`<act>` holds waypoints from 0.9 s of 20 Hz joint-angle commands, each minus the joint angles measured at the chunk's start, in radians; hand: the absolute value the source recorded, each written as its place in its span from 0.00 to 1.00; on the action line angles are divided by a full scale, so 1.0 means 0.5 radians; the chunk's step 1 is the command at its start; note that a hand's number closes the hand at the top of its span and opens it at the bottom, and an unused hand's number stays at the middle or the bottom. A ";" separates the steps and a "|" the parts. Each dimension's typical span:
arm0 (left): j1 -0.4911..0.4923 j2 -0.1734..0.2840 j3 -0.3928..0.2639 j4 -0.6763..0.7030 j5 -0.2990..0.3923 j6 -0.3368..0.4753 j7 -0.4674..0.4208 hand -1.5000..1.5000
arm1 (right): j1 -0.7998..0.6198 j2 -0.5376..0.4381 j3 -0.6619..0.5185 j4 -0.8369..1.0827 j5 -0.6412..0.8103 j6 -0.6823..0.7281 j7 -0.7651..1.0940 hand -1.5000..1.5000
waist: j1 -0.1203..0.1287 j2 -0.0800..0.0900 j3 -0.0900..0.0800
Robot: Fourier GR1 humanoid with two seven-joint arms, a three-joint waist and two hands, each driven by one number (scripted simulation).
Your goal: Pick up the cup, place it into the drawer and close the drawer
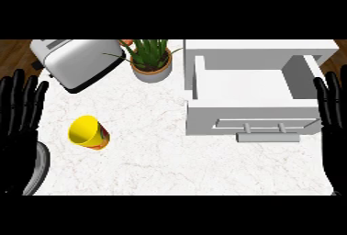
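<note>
A yellow cup (pixel 88 132) with an orange band stands upright on the white marble counter (pixel 176 165), at the left, its mouth facing up. At the right a white drawer (pixel 252 96) stands pulled open, nothing inside it, its bar handle (pixel 267 137) at the front. My left hand (pixel 19 114) rests open at the left edge, fingers up, a short way left of the cup. My right hand (pixel 332 114) rests open at the right edge, beside the drawer's right wall. Neither hand touches anything.
A silver toaster (pixel 78 59) stands at the back left. A potted green plant (pixel 150 59) sits between the toaster and the drawer cabinet. Wooden floor shows beyond the counter's left and right edges.
</note>
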 commanded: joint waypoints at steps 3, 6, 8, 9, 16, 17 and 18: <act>-0.118 0.107 0.210 0.049 0.244 -0.156 0.039 0.00 | 0.009 0.006 0.034 -0.006 0.019 0.034 -0.029 0.00 | 0.007 0.048 0.000; -0.037 0.232 0.363 0.099 0.519 -0.375 -0.009 0.00 | 0.029 -0.077 -0.040 -0.119 -0.099 0.123 0.050 0.00 | 0.008 0.046 -0.001; 0.051 -0.011 0.334 0.247 0.643 -0.158 0.211 0.00 | 0.125 -0.088 0.169 0.064 -0.037 0.237 0.109 0.00 | 0.023 0.051 -0.004; 0.052 0.020 0.391 0.169 0.714 -0.158 0.276 0.00 | 0.005 -0.121 0.104 0.156 -0.088 0.255 0.129 0.00 | 0.043 0.051 -0.001; 0.095 0.039 0.473 0.618 0.666 -0.313 -0.003 0.00 | 0.089 -0.068 0.158 0.123 -0.045 0.280 0.100 0.00 | 0.008 0.049 0.000; -0.099 0.127 0.539 0.750 0.697 -0.303 0.030 0.00 | -0.170 -0.111 0.040 0.448 -0.108 0.321 0.035 0.00 | 0.013 0.053 0.000; -0.046 0.097 0.494 0.780 0.629 -0.306 -0.009 0.00 | -0.225 -0.133 0.055 0.186 -0.183 0.306 0.348 0.00 | 0.009 0.050 -0.001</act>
